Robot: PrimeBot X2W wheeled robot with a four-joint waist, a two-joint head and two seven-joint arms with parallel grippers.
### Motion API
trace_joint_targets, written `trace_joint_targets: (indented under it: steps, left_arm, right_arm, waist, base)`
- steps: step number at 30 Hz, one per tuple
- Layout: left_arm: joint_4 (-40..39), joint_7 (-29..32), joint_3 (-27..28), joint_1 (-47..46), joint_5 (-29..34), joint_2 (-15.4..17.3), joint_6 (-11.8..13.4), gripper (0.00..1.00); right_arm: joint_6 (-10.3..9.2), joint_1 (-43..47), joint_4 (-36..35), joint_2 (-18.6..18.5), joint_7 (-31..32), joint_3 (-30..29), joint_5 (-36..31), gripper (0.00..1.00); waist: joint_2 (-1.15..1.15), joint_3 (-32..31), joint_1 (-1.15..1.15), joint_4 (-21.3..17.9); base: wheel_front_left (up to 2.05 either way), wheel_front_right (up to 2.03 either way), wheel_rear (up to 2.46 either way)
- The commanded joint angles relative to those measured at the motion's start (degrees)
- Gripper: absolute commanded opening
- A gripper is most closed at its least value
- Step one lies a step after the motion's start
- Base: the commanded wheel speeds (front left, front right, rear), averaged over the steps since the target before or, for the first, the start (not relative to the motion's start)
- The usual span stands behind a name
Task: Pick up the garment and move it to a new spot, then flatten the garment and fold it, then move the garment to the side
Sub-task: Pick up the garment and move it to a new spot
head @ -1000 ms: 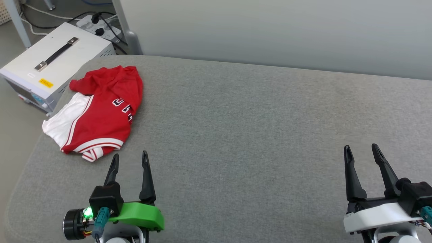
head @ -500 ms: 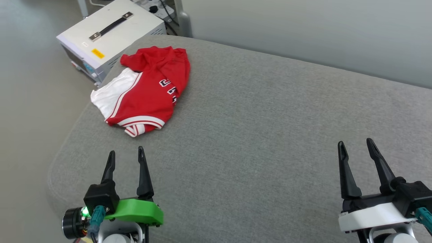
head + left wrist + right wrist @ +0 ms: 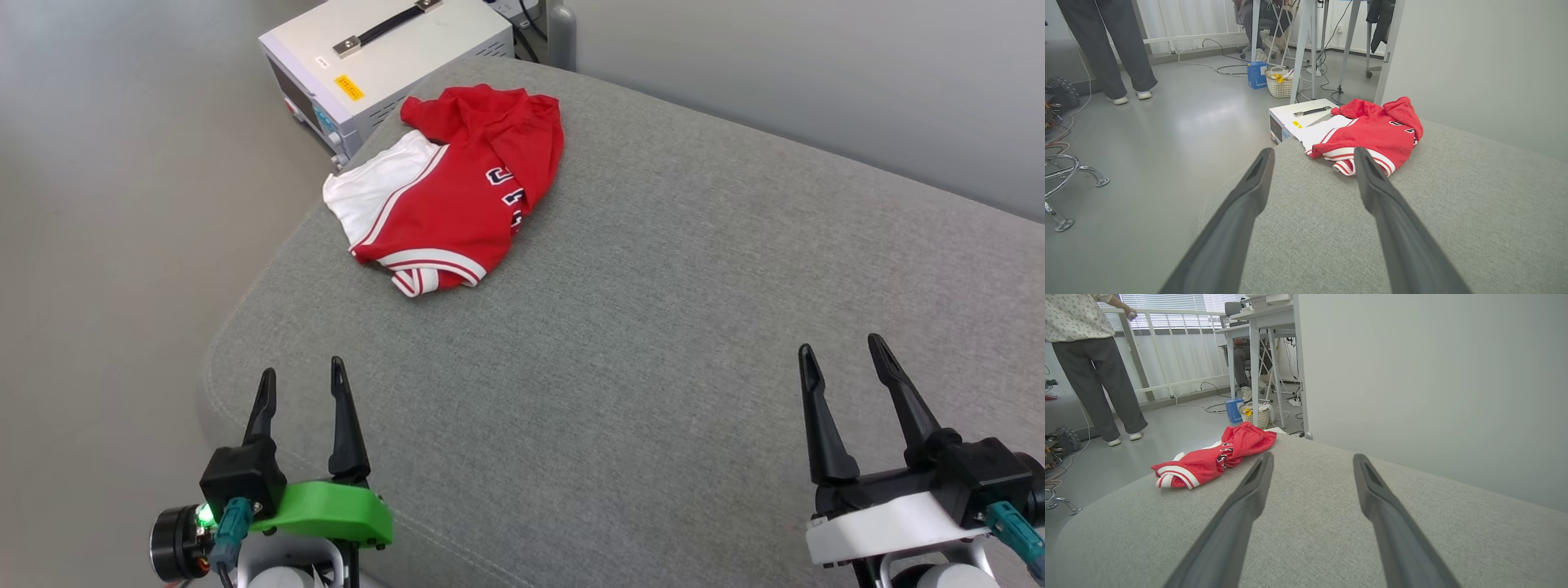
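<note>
Plainly, hands: left hand (image 3: 300,367), right hand (image 3: 841,345) stood open.
Risk: nudged, red-and-white jersey garment (image 3: 457,204) could slide off grey fabric cushion (image 3: 653,327).

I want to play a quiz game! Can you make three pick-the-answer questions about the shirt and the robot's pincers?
1. Where does the red jersey lie? A) on the floor B) near the far left corner of the grey cushion C) on a hook
2. What colour is its sleeve? A) white B) blue C) yellow
3. How are the left pincer and right pincer? A) both shut B) both open, empty C) one holds the jersey
Answers: B, it lies beside the white box; A, white next to red; B, fingers apart, nothing between.
</note>
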Motion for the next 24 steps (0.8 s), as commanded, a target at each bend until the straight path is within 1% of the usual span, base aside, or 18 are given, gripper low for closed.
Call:
trace_joint_targets:
  steps: [1, 5, 8, 11, 12, 16, 21, 22, 24]
  left_arm:
    - [0.07, -0.33, 0.05, -0.64, -0.73, -0.24, 0.19, 1.00]
    - [0.41, -0.33, 0.10, -0.46, -0.92, -0.24, 0.27, 1.00]
    - [0.41, -0.33, 1.24, -0.64, -1.72, -0.24, 0.42, 1.00]
    - [0.44, -0.33, 3.04, -1.56, -1.34, -0.24, -0.63, 1.00]
    - [0.36, -0.33, 3.66, -2.17, -1.00, -0.24, -1.22, 1.00]
    - [-0.06, -0.33, 7.08, -6.90, 0.61, 0.17, -5.70, 1.00]
    - [0.78, -0.33, 12.77, -16.66, -0.22, 1.76, -11.21, 1.00]
    - [1.07, -0.33, 13.53, -18.42, -0.35, 2.08, -11.87, 1.00]
    - [2.03, -0.33, 14.47, -22.33, 0.23, 3.75, -13.09, 1.00]
  right_arm:
    - [-0.04, -0.61, -0.32, -0.12, -0.52, 0.00, -0.25, 1.00]
    - [-0.04, -0.55, -0.26, -0.12, -0.52, -0.02, -0.34, 1.00]
    - [-0.04, -0.67, -0.27, -0.12, -0.52, 0.38, -0.43, 1.00]
    - [-0.04, -1.10, -0.52, -0.12, -0.52, 0.85, -0.85, 1.00]
    - [-0.04, -1.24, -0.65, -0.12, -0.52, 0.83, -1.04, 1.00]
    - [-0.04, -2.12, -1.32, -0.12, -0.52, 0.70, -2.38, 1.00]
    - [-0.04, -4.50, -2.17, -0.12, -0.52, 0.61, -4.77, 1.00]
    - [-0.04, -4.99, -2.29, -0.12, -0.52, 0.55, -5.07, 1.00]
    - [-0.04, -6.09, -2.67, -0.12, -0.52, 0.51, -5.61, 1.00]
  waist:
    - [0.23, 0.21, 0.00, 1.00]
    - [0.23, 0.21, 0.00, 1.43]
    - [0.23, 0.33, 0.00, 1.12]
    - [0.23, 0.94, 0.00, 0.23]
    - [0.23, 1.21, 0.00, -0.07]
    - [0.23, 3.38, 0.00, -1.45]
    - [0.23, 7.93, 0.00, -3.96]
    - [0.23, 8.68, 0.00, -4.47]
    - [0.23, 10.42, 0.00, -5.72]
  base:
    - [0.00, 0.00, 0.00]
    - [0.00, 0.00, 0.00]
    - [0.00, 0.00, 0.00]
    - [0.00, 0.00, 0.00]
    - [0.00, 0.00, 0.00]
    - [0.00, 0.00, 0.00]
    - [0.00, 0.00, 0.00]
    - [0.00, 0.00, 0.00]
    - [0.00, 0.00, 0.00]
